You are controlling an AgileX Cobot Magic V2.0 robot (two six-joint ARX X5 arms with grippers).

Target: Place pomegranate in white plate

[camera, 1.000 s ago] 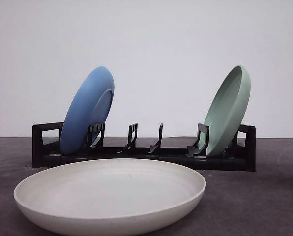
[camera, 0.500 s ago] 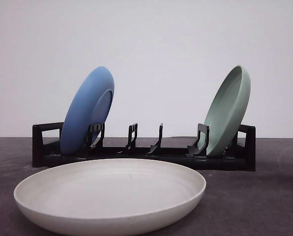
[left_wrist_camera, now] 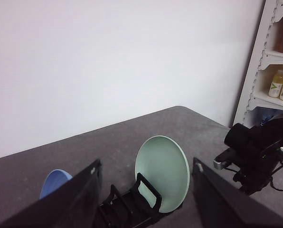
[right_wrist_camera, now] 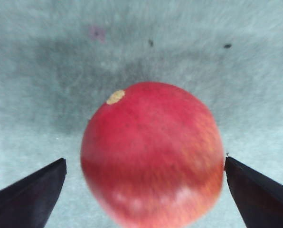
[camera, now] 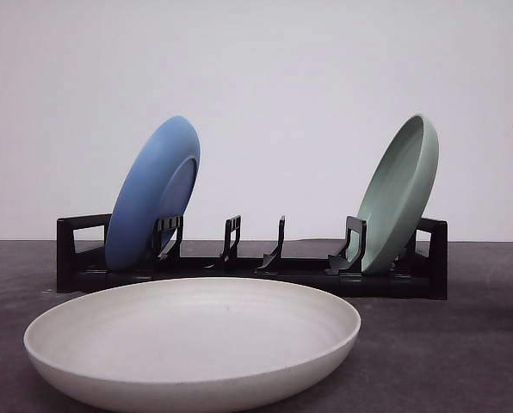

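Step in hand is the grasp: right claw [right_wrist_camera: 144, 190] stands released astride the pomegranate [right_wrist_camera: 152, 153] on the bench [right_wrist_camera: 146, 42]; next, clench, then carry to the white plate [camera: 193, 344].

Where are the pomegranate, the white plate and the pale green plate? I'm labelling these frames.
pomegranate [right_wrist_camera: 152, 154]: right wrist view, middle of its red skin.
white plate [camera: 196, 327]: front view, bare inner surface.
pale green plate [camera: 398, 194]: front view, middle of its back face, standing in the black rack.
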